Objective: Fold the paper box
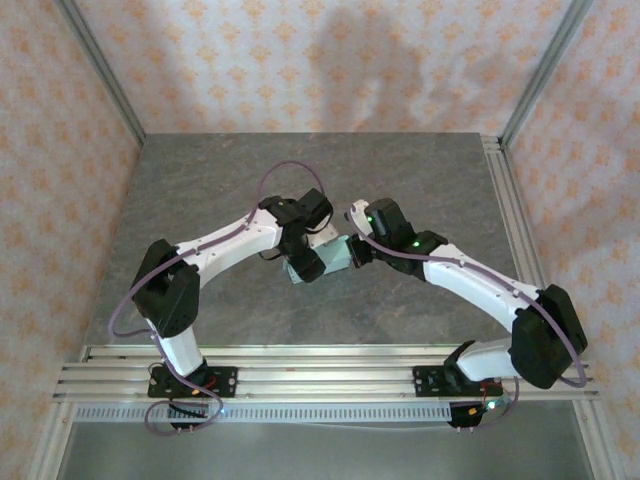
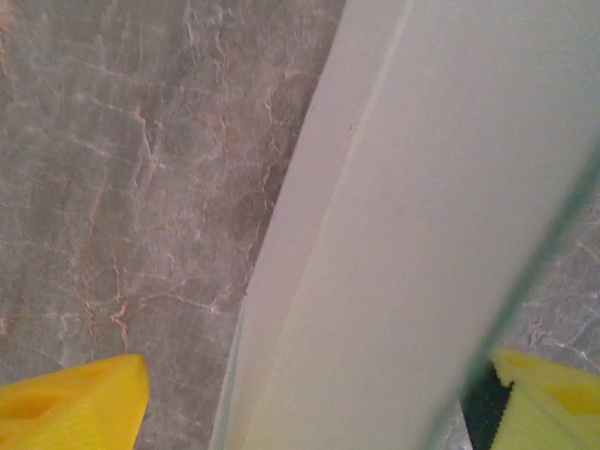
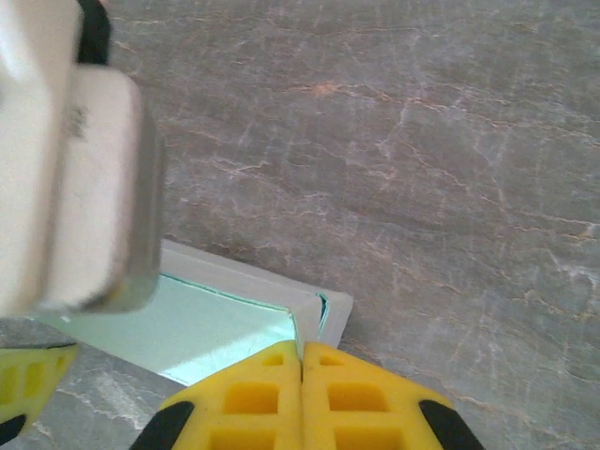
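paper box [image 1: 326, 258]: on the gray table [image 1: 200, 200] near its middle, between the two gripper tips.
left gripper [image 2: 300, 412]: yellow fingers [image 2: 75, 405] spread wide, the box's pale panel [image 2: 403, 262] standing between them with a gap on each side; holding nothing.
right gripper [image 3: 302, 361]: fingers pressed together, pinching the thin corner wall of the box [image 3: 216, 328].

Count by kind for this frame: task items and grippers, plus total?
paper box: 1
grippers: 2 (left gripper, right gripper)
total: 3
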Motion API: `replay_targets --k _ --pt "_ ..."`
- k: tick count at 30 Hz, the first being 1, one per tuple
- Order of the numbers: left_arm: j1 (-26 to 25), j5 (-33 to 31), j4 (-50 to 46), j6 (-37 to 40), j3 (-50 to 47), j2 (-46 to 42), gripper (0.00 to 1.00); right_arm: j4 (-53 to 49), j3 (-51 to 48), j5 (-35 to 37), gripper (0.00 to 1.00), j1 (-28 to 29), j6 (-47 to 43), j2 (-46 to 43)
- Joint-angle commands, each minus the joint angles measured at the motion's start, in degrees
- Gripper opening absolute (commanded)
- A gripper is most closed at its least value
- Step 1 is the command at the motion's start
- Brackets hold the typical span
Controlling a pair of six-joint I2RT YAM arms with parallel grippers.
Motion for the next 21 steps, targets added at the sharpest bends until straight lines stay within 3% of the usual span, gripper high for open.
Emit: replay_targets --k 1,9,14,21 --pt "-0.3 0.0 2.6 -2.4 -0.3 -4.3 0.91 0.8 0.2 2.9 0.0 0.2 0.8 -0.5" --pt "-0.5 -1.4 2.7 -3.6 -2.0 -4.0 0.89 -3.4 4.2 4.1 0.0 0.2 4.7 2.4" --pt "-0.5 -0.1 4.7 -4.6 -2.7 -6.1 0.93 -7.3 6.3 5.3 0.0 0.3 7.9 4.0" --pt "-0.6 1.1 4.4 -3.9 -3.5 -4.3 0.89 -7.3 6.2 6.4 0.0 0.4 11.5 4.0"
